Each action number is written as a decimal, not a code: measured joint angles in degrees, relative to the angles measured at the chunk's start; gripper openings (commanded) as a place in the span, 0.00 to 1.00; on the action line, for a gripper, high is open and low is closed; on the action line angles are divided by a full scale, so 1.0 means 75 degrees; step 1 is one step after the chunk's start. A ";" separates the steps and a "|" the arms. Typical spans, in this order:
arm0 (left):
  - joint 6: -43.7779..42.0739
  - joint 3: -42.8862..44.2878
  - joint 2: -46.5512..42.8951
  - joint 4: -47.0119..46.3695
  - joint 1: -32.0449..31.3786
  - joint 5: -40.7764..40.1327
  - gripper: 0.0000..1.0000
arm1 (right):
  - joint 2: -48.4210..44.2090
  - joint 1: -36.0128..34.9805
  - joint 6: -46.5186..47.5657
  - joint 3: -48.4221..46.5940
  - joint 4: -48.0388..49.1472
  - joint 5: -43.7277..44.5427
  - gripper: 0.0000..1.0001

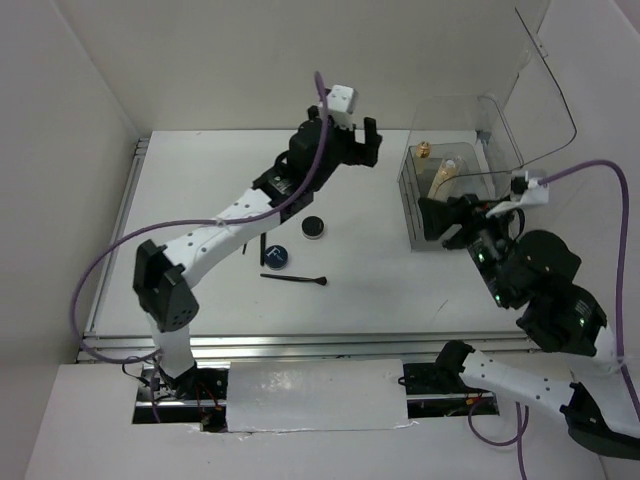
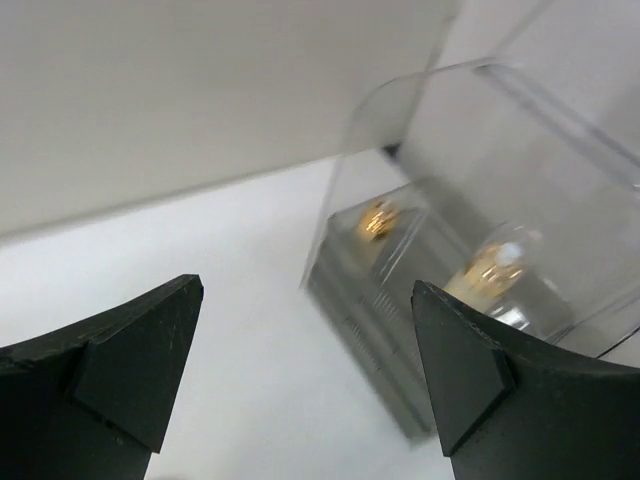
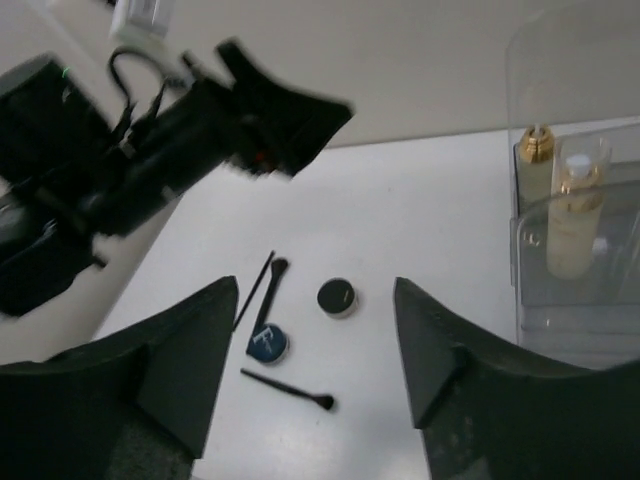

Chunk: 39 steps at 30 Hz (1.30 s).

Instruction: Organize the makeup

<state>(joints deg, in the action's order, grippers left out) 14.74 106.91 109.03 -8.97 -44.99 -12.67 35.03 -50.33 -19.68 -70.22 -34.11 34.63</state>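
Observation:
Two beige tube bottles with gold caps (image 1: 423,152) (image 1: 447,172) stand inside the clear plastic box (image 1: 412,205) at the right. They also show in the left wrist view (image 2: 378,220) (image 2: 493,272) and the right wrist view (image 3: 537,165) (image 3: 575,215). The round black compact (image 1: 314,227) (image 3: 336,297), the dark-blue compact (image 1: 275,257) (image 3: 268,343) and a black brush (image 1: 295,279) (image 3: 290,390) lie on the table. Another brush (image 3: 270,290) and a thin pencil (image 3: 253,290) lie beside them. My left gripper (image 1: 362,145) (image 2: 306,300) is open, empty and raised left of the box. My right gripper (image 1: 432,220) (image 3: 316,290) is open and empty beside the box's front.
A tall curved clear panel (image 1: 540,90) rises behind the box at the back right. White walls close in the table (image 1: 200,200) at the back and left. My left arm (image 1: 230,215) reaches across the table above the second brush and pencil.

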 measured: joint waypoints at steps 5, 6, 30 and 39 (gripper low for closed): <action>0.1131 -0.1635 -0.2294 0.2500 0.0029 -0.1620 0.99 | 0.2279 0.0323 0.0720 -0.2250 0.0256 0.0629 0.46; 0.1384 -0.2014 -0.2801 0.3037 -0.0012 -0.1778 0.99 | 0.2719 0.0434 0.0909 -0.2827 0.0254 0.0749 0.41; 0.1865 -0.6776 -0.7647 0.7291 -0.0595 -0.2343 0.99 | 0.6525 0.6534 0.4549 -0.7053 0.2221 0.0627 0.00; 0.1760 -0.6819 -0.7408 0.7122 -0.0694 -0.2020 0.99 | 0.6222 0.7959 0.4185 -0.6164 0.2069 -0.1119 0.00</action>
<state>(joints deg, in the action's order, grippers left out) 27.94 55.77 53.47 44.45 -50.19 -27.81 81.69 9.37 11.70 -116.44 -18.59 26.24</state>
